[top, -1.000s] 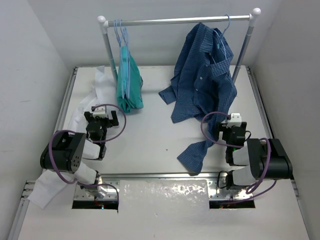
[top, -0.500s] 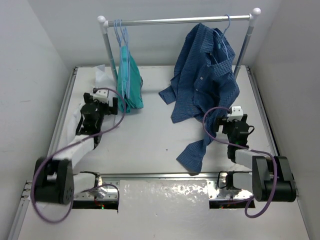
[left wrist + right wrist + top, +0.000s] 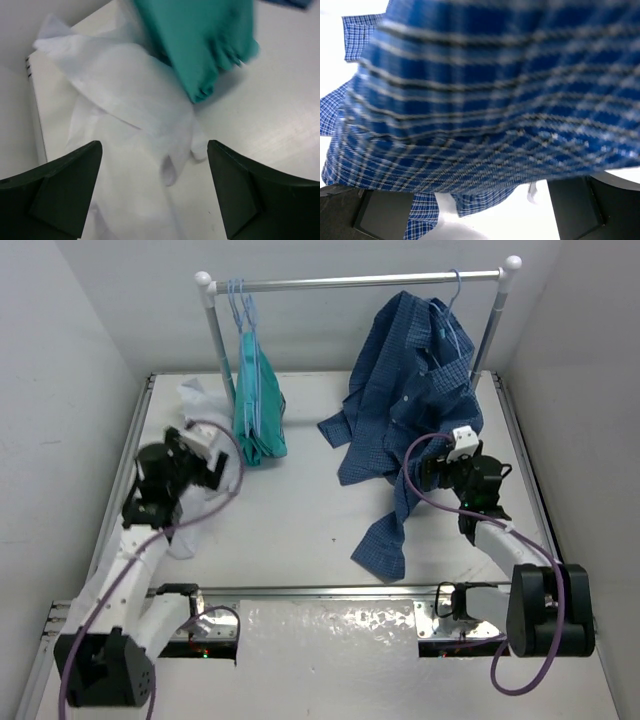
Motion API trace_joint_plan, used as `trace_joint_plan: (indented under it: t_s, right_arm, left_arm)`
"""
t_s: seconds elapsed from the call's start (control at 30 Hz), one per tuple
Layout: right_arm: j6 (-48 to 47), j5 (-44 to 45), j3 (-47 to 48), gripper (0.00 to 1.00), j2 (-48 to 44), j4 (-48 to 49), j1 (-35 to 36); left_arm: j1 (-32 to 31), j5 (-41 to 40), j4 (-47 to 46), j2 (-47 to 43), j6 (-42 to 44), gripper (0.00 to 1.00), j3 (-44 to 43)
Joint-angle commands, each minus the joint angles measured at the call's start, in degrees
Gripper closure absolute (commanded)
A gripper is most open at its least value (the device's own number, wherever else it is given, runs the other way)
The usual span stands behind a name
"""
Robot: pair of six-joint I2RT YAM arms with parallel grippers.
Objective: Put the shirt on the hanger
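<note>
1. The top view shows only parts of the white shirt. It lies crumpled along the left edge of the tabletop, from beside the teal garment down past the left arm's base. It is on no hanger.
2. Only this view shows the hanger, pale-blue wire hooked on the left end of the rail, above the teal garment. More than one wire hangs there.
3. The left gripper is over the shirt's upper part.
4. The left wrist view settles what the top view cannot. The left gripper's jaws stand wide apart and released, with the shirt's folds below them and nothing held. The teal garment's hem lies just beyond.
5. The right gripper is at the edge of the dark blue checked shirt, which hangs from the rail's right end.
6. In the right wrist view, the checked shirt fills the frame, blurred. The right gripper's jaws are spread wide beneath it, not clenched.
</note>
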State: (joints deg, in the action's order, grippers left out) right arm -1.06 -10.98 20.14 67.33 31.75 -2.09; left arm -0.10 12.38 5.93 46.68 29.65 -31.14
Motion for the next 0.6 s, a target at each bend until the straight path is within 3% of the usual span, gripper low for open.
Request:
trace_joint_plan:
  t_s: [0.0, 0.07, 0.17, 0.23, 0.33, 0.43, 0.47, 0.5, 0.57]
  right_arm:
    - [-1.49, -1.67, 3.85, 0.02, -2.55, -3.61, 0.33]
    - [-1.4, -2.37, 4.38, 0.02, -3.69, -5.11, 0.33]
    - [-0.96, -4.48, 5.17, 0.01, -5.36, -6.43, 0.33]
    - [-1.13, -5.27, 5.78, 0.01, -5.98, -8.44, 0.33]
    - [-0.36, -2.13, 8.41, 0.01, -6.86, -16.23, 0.33]
    - [4.56, 8.32, 11.32, 0.01, -7.91, -25.57, 0.33]
    - [4.92, 10.61, 12.45, 0.01, -8.44, -28.03, 0.33]
    - [6.23, 14.81, 13.08, 0.01, -8.7, -32.58, 0.33]
    - [6.68, 17.13, 14.22, 0.01, -9.41, -37.0, 0.33]
  left_arm:
    - [8.68, -0.37, 6.8, 6.56, -12.4, 0.17, -12.69]
    - [18.75, 7.18, 10.93, 12.96, -16.18, 0.2, -20.17]
    - [19.35, 9.13, 11.91, 13.97, -10.79, 0.22, -22.65]
    - [19.7, 8.72, 9.29, 14.4, -12.32, 0.19, -22.22]
    - [22.5, 8.09, 7.25, 21.85, -19.78, 0.18, -27.03]
    - [26.29, 14.33, 8.91, 38.33, -26.12, 0.2, -35.55]
    - [26.03, 16.16, 9.79, 41.8, -26.48, 0.14, -38.18]
    - [25.59, 16.62, 11.45, 44.7, -27.09, 0.0, -43.26]
    - [23.31, 16.27, 13.13, 52.27, -27.19, 0.0, -47.68]
